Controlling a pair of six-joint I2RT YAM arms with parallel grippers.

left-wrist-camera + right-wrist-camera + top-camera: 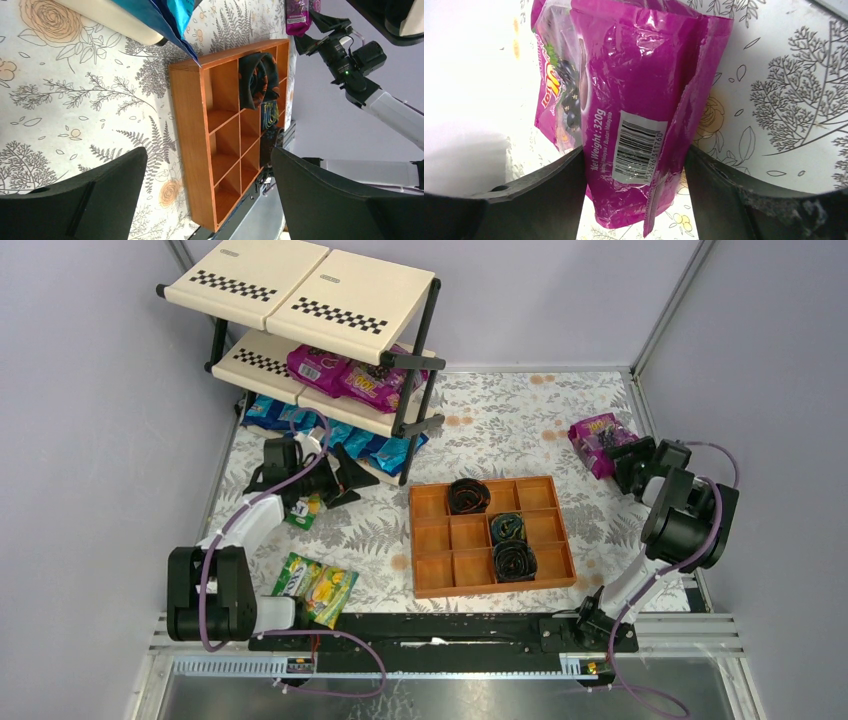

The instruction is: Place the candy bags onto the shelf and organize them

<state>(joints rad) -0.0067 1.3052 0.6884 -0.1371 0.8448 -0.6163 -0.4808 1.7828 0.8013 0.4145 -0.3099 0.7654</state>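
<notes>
The shelf [350, 295] stands at the back left. Two magenta candy bags [345, 372] lie on its middle tier and blue bags [375, 448] on its bottom tier. My left gripper [352, 475] is open and empty just in front of the bottom tier; in its wrist view [207, 152] a blue bag [175, 15] shows at the top. A small green bag [303, 510] lies under the left arm, and two green-yellow bags [315, 587] lie near its base. My right gripper [622, 455] is closing on a magenta bag [634, 90] lying at the far right [597, 440].
An orange-brown compartment tray [412, 540] sits mid-table with three dark coiled rolls [513, 560] in it; it also shows in the left wrist view [192, 140]. Grey walls close in the left, right and back sides.
</notes>
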